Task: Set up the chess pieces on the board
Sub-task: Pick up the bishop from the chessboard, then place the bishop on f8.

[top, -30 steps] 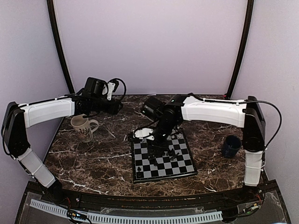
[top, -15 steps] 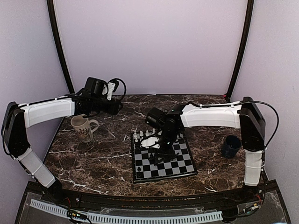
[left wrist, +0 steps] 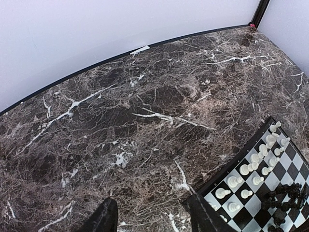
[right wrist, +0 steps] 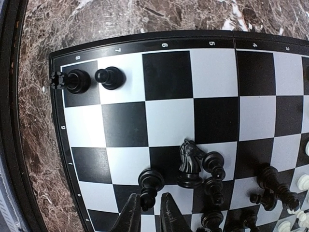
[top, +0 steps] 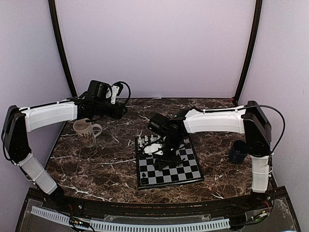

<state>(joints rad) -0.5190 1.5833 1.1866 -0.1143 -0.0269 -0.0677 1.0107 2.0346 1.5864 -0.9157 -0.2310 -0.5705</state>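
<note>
The board (top: 189,172) lies in the middle of the table. White chess pieces (top: 147,140) stand along its back left edge, and also show in the left wrist view (left wrist: 256,164). A black rook (right wrist: 72,80) and a black pawn (right wrist: 110,78) stand at one corner. A knight (right wrist: 190,164) and several loose black pieces (right wrist: 270,191) crowd the centre. My right gripper (top: 165,155) hangs low over the board. In the right wrist view it (right wrist: 150,212) is partly open around the head of a black pawn (right wrist: 150,181). My left gripper (left wrist: 153,220) is open and empty, high above the bare table left of the board (left wrist: 242,148).
A white patterned mug (top: 87,131) stands at the left under my left arm. A dark blue cup (top: 239,151) stands at the right near my right arm's base. The table is dark marble, with walls close behind and at both sides.
My right gripper has moved from the board's back edge toward its centre and come lower, uncovering the white pieces at the back. My left arm has not moved.
</note>
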